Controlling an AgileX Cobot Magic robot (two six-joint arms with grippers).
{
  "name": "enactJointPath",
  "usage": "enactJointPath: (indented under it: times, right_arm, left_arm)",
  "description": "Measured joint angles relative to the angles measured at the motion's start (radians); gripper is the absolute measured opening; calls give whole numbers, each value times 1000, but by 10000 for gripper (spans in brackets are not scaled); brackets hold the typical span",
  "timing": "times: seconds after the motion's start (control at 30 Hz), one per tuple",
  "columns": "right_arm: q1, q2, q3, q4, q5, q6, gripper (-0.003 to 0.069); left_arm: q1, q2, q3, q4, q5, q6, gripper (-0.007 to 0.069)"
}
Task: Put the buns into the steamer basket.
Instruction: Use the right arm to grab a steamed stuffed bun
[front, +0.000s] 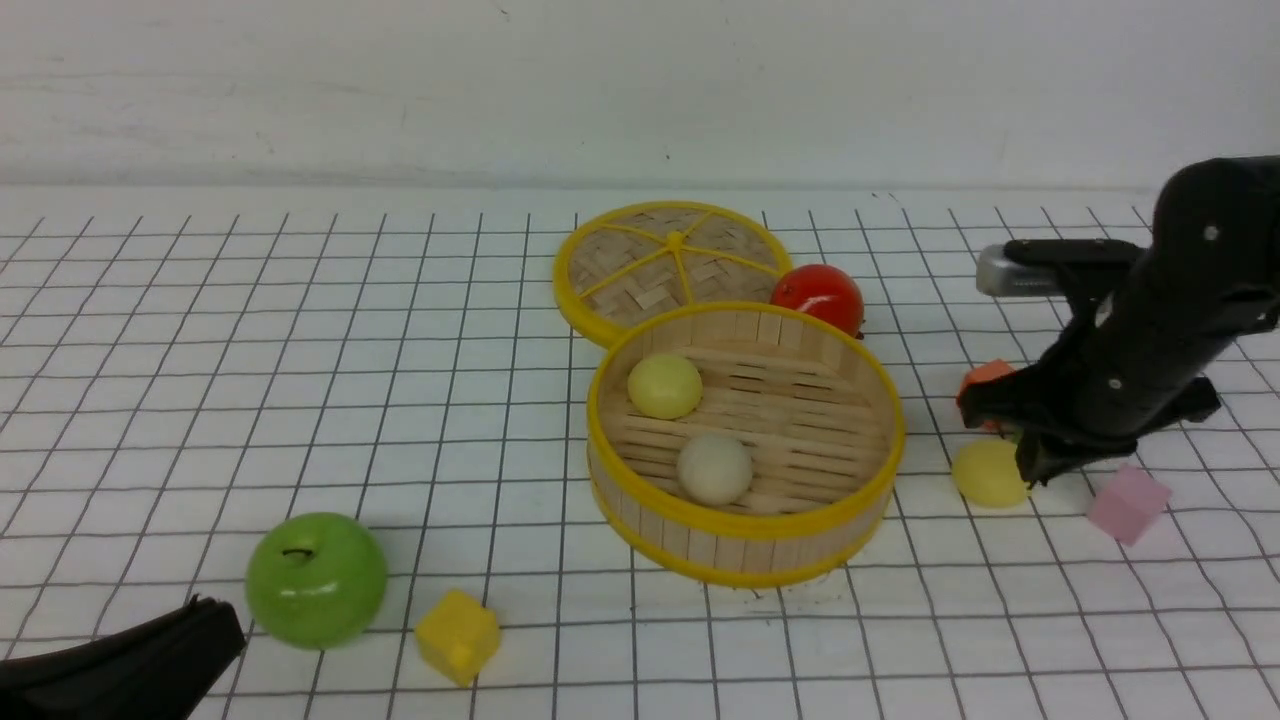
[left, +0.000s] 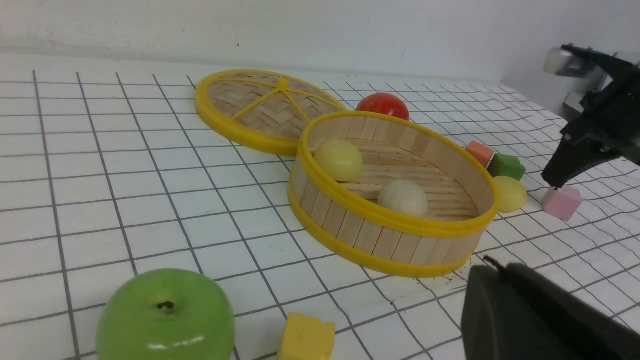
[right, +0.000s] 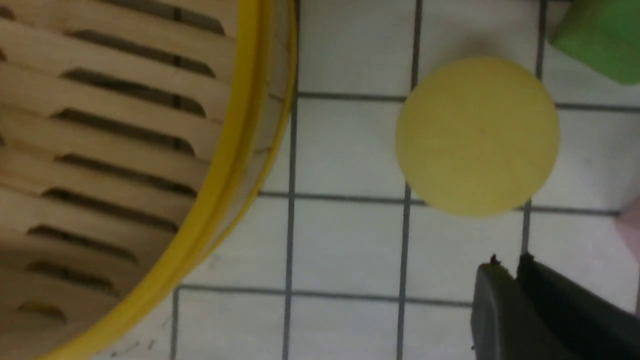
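Last pickup, I'd say: a pale yellow bun (front: 665, 386) and a beige bun (front: 714, 468) sit in the steamer basket (front: 745, 525). The third bun (front: 988, 473), smooth, matte and yellow, lies on the bench (front: 300, 350) at the basket's 3 o'clock. The right end effector (front: 1033, 472) beside it is pressed together and empty, so it must spread to straddle the bun. The left end effector (front: 205, 610) is pressed together too.

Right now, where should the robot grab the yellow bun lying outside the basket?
Probably across its widest middle, coming straight down from above. The bun is a smooth round dome resting on the table, so the fingers should straddle it, one toward the basket and one opposite.
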Motion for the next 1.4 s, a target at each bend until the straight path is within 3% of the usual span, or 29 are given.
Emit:
enactJointPath:
  times: [0.3,0.6,1.0,1.23,1.4]
  right_arm:
    - [4,63,-59,-8,-56,6,262]
    - [4,115,-60,-8,-132,11,286]
    - [4,140,-60,-33,-143,12,175]
    - [4,140,-61,-76,-143,13,8]
    - [4,135,-62,-86,-138,11,-3]
  left_arm:
    - [0,0,0,0,0,0,1]
    - [0,0,0,-1,0,0,8]
    - [0,0,0,-1,0,0,15]
    - [0,0,0,-1,0,0,20]
    - [0,0,0,-1,0,0,24]
